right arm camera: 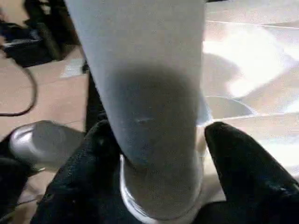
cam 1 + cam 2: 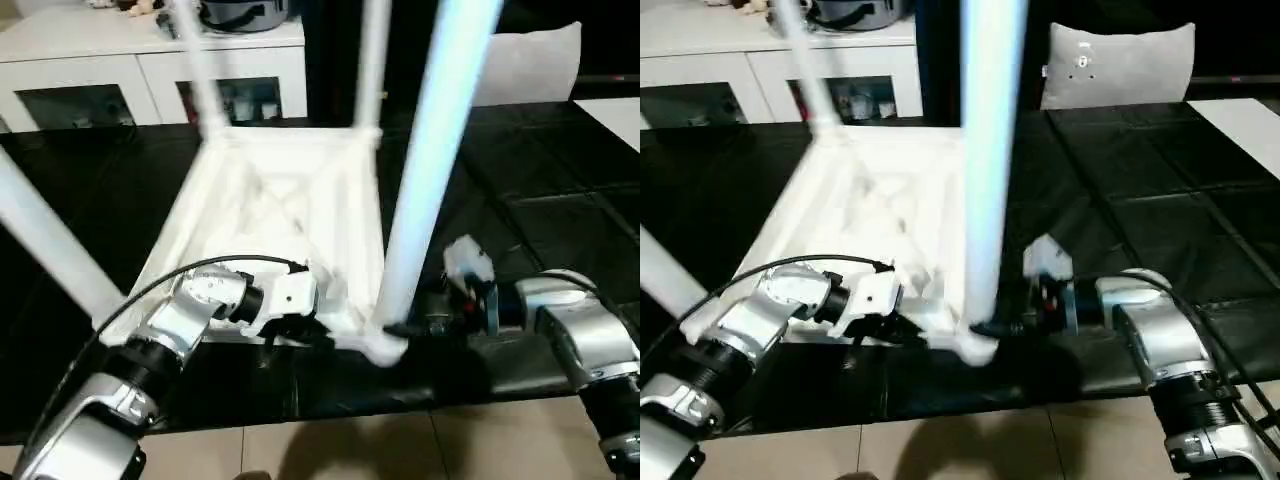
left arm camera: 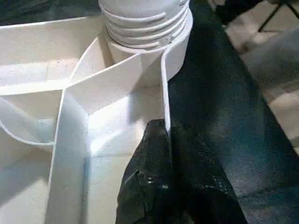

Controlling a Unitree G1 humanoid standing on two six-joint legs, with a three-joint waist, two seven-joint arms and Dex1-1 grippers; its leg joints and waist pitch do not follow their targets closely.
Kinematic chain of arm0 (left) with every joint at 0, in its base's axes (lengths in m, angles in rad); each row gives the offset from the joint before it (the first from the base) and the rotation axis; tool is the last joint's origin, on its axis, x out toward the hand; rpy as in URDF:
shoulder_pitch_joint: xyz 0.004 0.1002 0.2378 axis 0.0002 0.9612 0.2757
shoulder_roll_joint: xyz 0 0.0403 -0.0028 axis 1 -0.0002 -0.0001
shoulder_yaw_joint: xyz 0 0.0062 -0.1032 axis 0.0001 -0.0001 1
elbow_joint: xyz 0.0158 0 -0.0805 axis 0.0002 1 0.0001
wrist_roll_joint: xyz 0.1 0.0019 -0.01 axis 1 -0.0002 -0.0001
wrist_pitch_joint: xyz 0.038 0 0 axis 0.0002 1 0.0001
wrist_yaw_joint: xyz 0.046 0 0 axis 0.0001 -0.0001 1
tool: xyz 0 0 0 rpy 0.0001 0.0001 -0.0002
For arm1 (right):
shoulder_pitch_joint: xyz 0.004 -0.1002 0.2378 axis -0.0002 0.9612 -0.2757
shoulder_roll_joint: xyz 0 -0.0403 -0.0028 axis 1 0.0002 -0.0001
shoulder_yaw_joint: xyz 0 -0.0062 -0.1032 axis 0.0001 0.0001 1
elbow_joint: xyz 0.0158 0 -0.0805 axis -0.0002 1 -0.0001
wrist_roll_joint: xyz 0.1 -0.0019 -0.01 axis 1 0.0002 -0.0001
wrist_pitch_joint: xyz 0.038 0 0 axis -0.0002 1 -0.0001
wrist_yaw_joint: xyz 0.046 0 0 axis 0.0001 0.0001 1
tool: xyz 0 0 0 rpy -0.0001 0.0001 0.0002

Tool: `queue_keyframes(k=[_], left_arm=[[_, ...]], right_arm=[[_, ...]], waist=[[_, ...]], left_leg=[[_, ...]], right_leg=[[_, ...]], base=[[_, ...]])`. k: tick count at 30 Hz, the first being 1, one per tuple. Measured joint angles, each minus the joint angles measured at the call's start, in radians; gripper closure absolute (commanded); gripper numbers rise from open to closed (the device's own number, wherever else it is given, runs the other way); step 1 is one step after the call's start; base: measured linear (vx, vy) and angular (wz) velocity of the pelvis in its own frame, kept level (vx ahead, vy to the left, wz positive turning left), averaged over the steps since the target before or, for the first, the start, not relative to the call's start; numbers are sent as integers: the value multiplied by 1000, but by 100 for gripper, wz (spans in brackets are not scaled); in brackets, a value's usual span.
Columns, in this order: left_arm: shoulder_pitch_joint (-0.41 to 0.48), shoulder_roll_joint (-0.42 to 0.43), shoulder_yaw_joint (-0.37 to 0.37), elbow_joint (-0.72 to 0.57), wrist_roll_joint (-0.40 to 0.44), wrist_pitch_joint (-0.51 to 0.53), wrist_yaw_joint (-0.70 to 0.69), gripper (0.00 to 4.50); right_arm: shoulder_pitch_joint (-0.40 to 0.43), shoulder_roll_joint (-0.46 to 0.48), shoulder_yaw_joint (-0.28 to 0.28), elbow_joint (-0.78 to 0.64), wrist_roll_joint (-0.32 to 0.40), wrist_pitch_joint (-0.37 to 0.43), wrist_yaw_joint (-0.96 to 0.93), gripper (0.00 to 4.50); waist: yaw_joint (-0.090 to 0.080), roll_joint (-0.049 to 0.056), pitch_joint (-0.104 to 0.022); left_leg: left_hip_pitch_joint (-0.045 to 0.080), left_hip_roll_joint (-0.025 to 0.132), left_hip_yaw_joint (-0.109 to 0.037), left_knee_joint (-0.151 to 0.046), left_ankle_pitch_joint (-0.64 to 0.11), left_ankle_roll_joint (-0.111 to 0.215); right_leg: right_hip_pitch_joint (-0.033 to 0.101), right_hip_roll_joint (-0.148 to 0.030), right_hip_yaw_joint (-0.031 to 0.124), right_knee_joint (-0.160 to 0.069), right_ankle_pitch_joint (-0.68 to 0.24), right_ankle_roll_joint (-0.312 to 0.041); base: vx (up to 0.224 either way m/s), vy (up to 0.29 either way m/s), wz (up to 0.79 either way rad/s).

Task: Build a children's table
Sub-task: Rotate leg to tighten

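On the black mat, before a white cabinet with glass doors (image 2: 150,75): one children's table, all-white plastic, lying upside down with its rectangular X-ribbed top (image 2: 280,215) facing up and long tapered round legs standing in its corner sockets.

Item, near-right leg (image 2: 425,170): a long white tapered plastic post, upright in the round corner socket (image 2: 385,345) nearest the robot; its threaded base shows partly above the socket rim in the left wrist view (so not fully screwed home, by appearance).

Item, right gripper (image 1: 159,154): black fingers spread to either side of that leg just above its base, bracketing it; whether the pads actually press the leg cannot be told.

Item, left gripper (image 3: 163,154): black fingers pressed together on the thin outer wall of the tabletop just beside the same socket, pinching it to steady the piece.

Step in hand, as judged: seating the last leg by turning. Next move calls for a firm close on the leg, a twist, then a release and regrip, while the left hold keeps the top from rotating.
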Motion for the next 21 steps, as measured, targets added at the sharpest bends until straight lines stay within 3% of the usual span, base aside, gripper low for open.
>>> queue_keyframes(k=[13,19,21], left_arm=[[-24,-3,-5,38,-13,-32,-57,450],[-4,-30,42,23,-32,105,0,450],[-2,-34,55,19,-31,147,40,450]], right_arm=[[-3,-2,14,7,25,39,61,249],[22,36,-27,-13,32,86,-41,252],[22,59,-44,-11,23,97,-112,252]], waist=[[1,-1,0],[-4,0,-1],[-20,0,0]], left_leg=[[0,0,0,0,0,0],[0,0,1,0,0,0],[2,0,2,0,1,-2]], right_leg=[[0,0,0,0,0,0],[2,0,1,1,1,-1],[3,0,1,1,2,0]], base=[[0,0,0],[0,0,0],[0,0,0]])
